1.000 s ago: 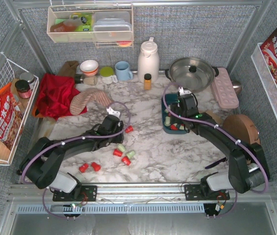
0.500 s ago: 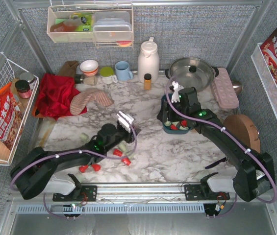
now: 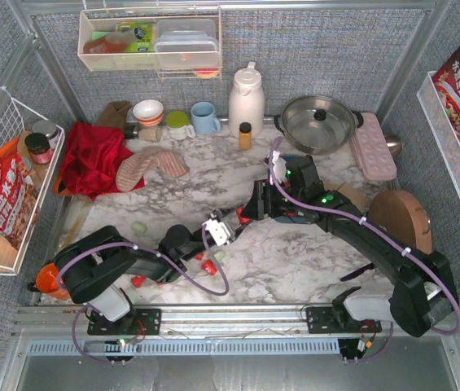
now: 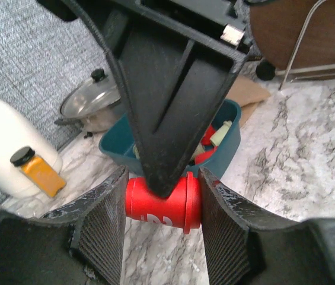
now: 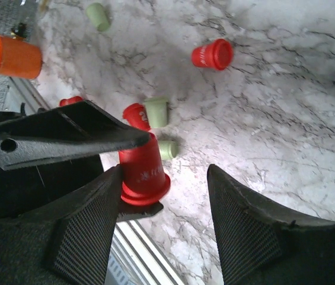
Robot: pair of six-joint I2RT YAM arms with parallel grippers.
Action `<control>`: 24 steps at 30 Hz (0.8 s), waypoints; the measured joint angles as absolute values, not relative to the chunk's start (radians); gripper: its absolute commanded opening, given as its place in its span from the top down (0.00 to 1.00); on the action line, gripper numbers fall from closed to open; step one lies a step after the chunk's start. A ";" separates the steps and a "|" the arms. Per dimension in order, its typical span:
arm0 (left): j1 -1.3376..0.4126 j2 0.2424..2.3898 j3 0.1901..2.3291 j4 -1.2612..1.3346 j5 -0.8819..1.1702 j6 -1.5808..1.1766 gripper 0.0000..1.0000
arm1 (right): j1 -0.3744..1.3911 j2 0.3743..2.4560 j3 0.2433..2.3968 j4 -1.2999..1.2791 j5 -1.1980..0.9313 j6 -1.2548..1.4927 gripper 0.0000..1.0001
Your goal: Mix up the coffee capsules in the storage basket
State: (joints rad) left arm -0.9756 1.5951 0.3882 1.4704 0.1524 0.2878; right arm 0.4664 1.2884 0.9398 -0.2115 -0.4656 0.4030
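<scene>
"Where was the pod?"

"The left gripper (image 4: 162, 197) was clamped on a red capsule (image 4: 161, 209), just short of the storage basket (image 4: 233, 126). The right gripper (image 5: 164, 178) had its jaws apart around the same pod."

"The danger?"

"Crowded fingers. One seemed to touch the pod, though I couldn't be sure. If the left let go before the right closed, the pod would drop among the loose capsules (image 5: 213, 53)."

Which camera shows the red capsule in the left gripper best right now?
Left wrist: the red capsule sits close, side-on, clamped between the left gripper's pads, only its top edge behind the right gripper's finger. Right wrist shows it smaller, partly behind a left finger. Overhead, both grippers hide part of it.
</scene>
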 measured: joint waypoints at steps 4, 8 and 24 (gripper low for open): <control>-0.986 1.601 0.392 1.518 0.176 0.294 0.57 | 0.482 1.283 0.926 -0.157 -0.502 0.409 0.37; -0.993 1.601 0.397 1.556 0.192 0.290 0.57 | 0.498 1.283 0.914 -0.130 -0.511 0.414 0.39; -1.000 1.555 0.338 1.584 0.047 0.215 0.01 | 0.504 1.257 0.915 -0.134 -0.396 0.416 0.80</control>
State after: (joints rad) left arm -0.9997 1.5555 0.3382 1.5837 0.0471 0.2153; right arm 0.5037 1.2568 0.9154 -0.1345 -0.3962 0.4160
